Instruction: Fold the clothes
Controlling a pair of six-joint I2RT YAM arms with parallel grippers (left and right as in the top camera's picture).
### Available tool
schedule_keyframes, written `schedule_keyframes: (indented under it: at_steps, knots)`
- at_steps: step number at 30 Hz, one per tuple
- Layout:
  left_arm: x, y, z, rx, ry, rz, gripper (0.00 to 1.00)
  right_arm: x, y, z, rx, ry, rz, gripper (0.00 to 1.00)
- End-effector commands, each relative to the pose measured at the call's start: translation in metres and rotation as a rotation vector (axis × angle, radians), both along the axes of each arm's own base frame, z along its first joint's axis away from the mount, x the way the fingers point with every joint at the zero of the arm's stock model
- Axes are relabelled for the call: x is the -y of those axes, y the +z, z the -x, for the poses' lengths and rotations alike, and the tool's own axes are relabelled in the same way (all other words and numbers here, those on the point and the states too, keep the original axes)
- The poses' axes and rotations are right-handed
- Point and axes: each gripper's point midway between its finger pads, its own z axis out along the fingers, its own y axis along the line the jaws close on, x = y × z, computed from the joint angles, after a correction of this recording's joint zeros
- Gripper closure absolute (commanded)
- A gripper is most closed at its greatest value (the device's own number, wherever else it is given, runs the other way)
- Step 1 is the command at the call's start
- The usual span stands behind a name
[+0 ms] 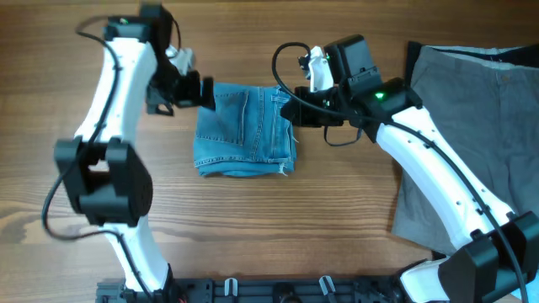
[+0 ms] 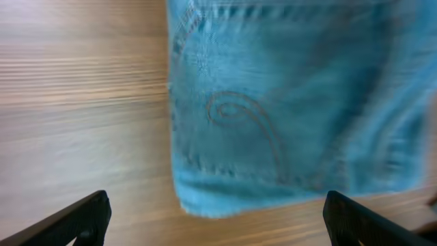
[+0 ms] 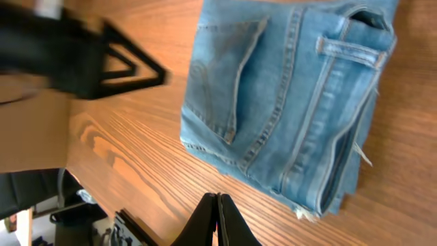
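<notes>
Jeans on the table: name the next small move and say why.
Probably pull the right tool back from the jeans toward the grey trousers. The jeans lie in a compact folded bundle, the right tool is shut on nothing, the left tool is open beside them, and the trousers lie spread out unfolded.

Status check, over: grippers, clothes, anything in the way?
Left gripper open, right gripper shut, both empty. Jeans folded compact, mid-table. Grey trousers flat at right, not yet folded, partly under right arm. Nothing blocking.
</notes>
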Motion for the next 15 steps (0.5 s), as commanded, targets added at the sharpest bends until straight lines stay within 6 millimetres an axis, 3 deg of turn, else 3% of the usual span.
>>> schedule_keyframes:
  at_steps: [1, 10, 13, 15]
  knots:
    - [0.011, -0.043, 0.012, -0.081, -0.022, 0.116, 0.00, 0.007, -0.005, 0.005, -0.001, 0.007, 0.047, 0.95]
    - [0.041, -0.088, 0.022, -0.104, -0.001, 0.296, 0.03, 0.017, -0.012, 0.003, -0.001, -0.023, 0.108, 0.95]
    - [0.057, -0.098, 0.030, -0.107, -0.008, 0.368, 0.37, 0.017, -0.012, 0.003, -0.001, -0.023, 0.108, 0.95]
    - [0.069, -0.103, 0.035, -0.103, -0.017, 0.423, 0.68, 0.017, -0.012, 0.003, 0.001, -0.025, 0.111, 0.95]
